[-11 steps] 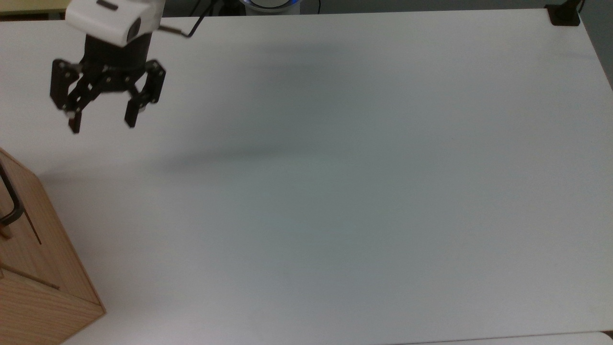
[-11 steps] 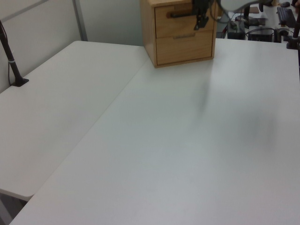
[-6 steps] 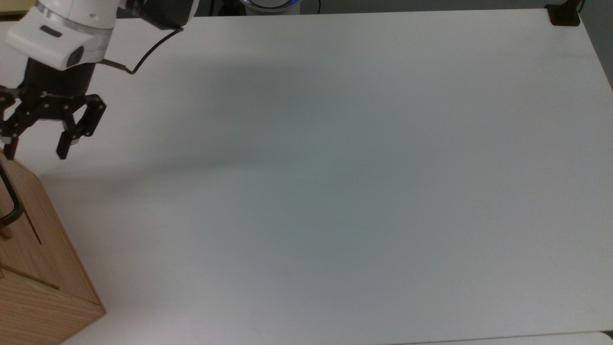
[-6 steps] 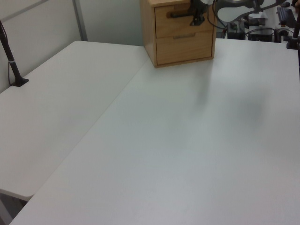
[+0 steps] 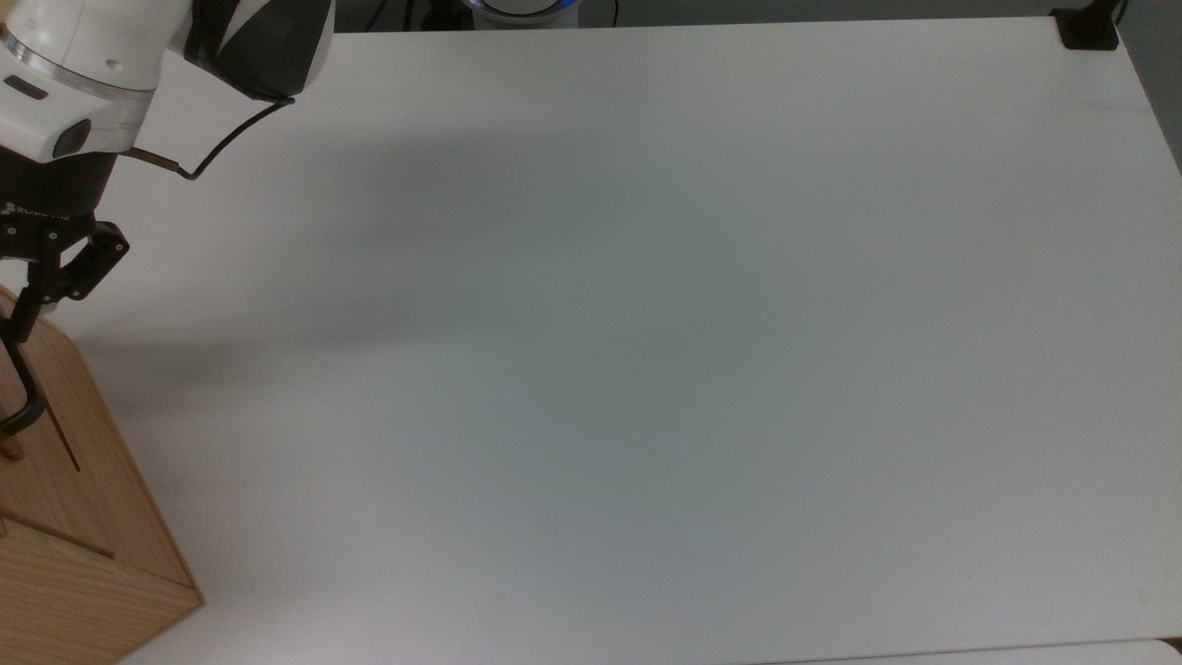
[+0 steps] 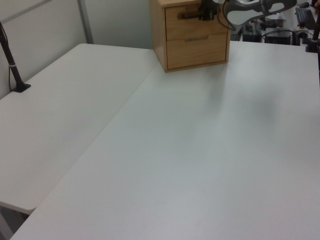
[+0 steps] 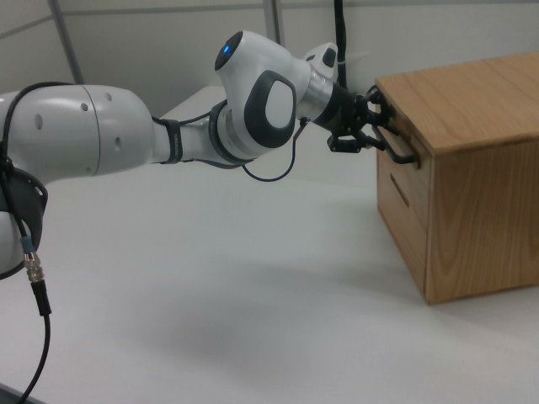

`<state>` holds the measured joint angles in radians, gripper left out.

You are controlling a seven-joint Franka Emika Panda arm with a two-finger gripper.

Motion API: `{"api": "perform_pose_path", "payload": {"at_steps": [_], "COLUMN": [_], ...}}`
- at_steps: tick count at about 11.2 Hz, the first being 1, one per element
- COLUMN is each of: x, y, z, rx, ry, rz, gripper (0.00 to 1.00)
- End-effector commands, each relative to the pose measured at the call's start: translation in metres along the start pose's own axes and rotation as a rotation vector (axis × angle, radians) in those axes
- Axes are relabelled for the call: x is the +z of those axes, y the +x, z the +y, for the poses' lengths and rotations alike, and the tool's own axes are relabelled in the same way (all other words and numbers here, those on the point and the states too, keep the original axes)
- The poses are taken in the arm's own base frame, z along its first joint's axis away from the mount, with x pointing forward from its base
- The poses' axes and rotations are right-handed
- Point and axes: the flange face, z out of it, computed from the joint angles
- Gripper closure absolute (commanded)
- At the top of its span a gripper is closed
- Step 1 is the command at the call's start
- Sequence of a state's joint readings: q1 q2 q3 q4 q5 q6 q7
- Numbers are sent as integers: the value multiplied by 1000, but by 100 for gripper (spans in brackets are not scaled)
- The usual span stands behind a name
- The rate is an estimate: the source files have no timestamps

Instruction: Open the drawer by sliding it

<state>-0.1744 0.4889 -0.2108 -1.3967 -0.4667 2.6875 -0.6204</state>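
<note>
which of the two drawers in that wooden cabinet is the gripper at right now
The upper drawer, the one with the black bar handle. The gripper is at that handle; the lower drawer sits beneath it, away from the gripper.

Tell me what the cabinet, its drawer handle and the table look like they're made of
The cabinet looks like light wood or wood veneer: visible grain, matte finish. The drawer's handle is a thin black bar, probably painted metal, though that is a guess from its slimness. The table is smooth, matte white, likely laminate or plastic.
</note>
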Motion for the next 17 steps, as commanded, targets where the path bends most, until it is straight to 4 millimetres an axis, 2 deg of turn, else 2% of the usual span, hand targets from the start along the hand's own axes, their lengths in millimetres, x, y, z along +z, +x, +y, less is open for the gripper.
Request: {"api": "perform_pose_path", "payload": {"at_steps": [1,4,7,11,14,17], "x": [2,-12,-45,-117,-175,-211], "y": [0,0,9,18,41,67], "z": [0,-3,-16,-56,-87,-119], "rx": [-72,-63,-70,-56,-82,-107], "ry": [-38,-23,5,119,219,322], "rz": [-12,-3,25,13,-44,-67], "gripper": [92,94,95,95,95,95]}}
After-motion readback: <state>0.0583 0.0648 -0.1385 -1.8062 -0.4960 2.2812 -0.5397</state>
